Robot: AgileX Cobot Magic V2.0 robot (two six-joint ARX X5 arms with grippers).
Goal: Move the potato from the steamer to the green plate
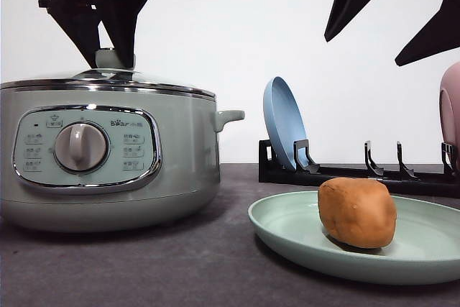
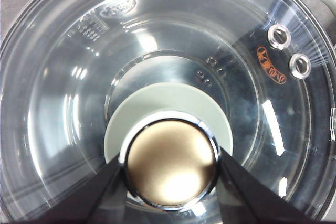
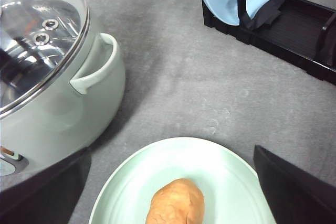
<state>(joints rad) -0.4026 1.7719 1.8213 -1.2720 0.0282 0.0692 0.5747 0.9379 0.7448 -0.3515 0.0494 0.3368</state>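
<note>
Two grippers frame the scene: the potato (image 1: 357,213) already sits on the green plate (image 1: 287,231) at lower right, under the spread, empty right gripper (image 1: 392,16). Left gripper (image 1: 108,52) flanks the steamer (image 1: 108,156) lid knob (image 2: 171,162); whether it grips, I cannot tell. Release squarely, then lift straight up.

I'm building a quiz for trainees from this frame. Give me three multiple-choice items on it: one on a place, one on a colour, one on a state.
1. Where is the potato?
A. In the steamer
B. On the green plate
C. In the rack

2. What colour is the plate standing in the rack beside the steamer?
A. Blue
B. Yellow
C. White

3. How is the steamer's lid?
A. Lying on the table
B. Hanging in the air
C. On the pot

Key:
1 B, the potato sits on the green plate.
2 A, the blue plate stands in the rack.
3 C, the lid covers the steamer, left gripper at its knob.
</note>
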